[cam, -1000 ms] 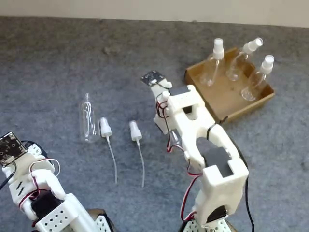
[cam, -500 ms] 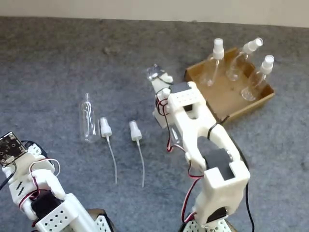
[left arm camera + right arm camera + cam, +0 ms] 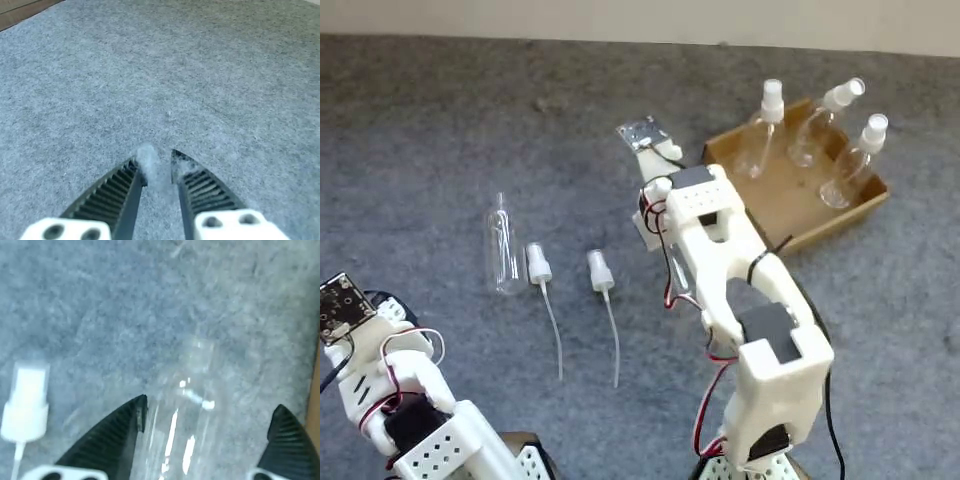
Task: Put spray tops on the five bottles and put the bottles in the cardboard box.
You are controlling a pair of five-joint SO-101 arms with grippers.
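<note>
A clear bottle (image 3: 190,405) without a top lies on the grey mat between the wide-apart fingers of my open right gripper (image 3: 209,410). One white spray top (image 3: 27,400) lies just beside it. From above, the right arm (image 3: 705,215) covers most of this bottle (image 3: 676,275). A second bare bottle (image 3: 502,243) lies at the left, with two spray tops (image 3: 538,265) (image 3: 599,270) and their long tubes next to it. The cardboard box (image 3: 800,228) holds three capped bottles (image 3: 760,135). My left gripper (image 3: 157,162) hovers over bare mat, fingers nearly together, holding nothing.
The left arm (image 3: 390,385) sits at the near left corner, far from the objects. The box stands at the far right, just beyond the right arm. Grey carpet (image 3: 440,130) covers the whole surface, with open room at the far left.
The right arm's wrist end has rocked slightly toward the far side over the bottle. The left arm, the loose tops and the box have stayed put.
</note>
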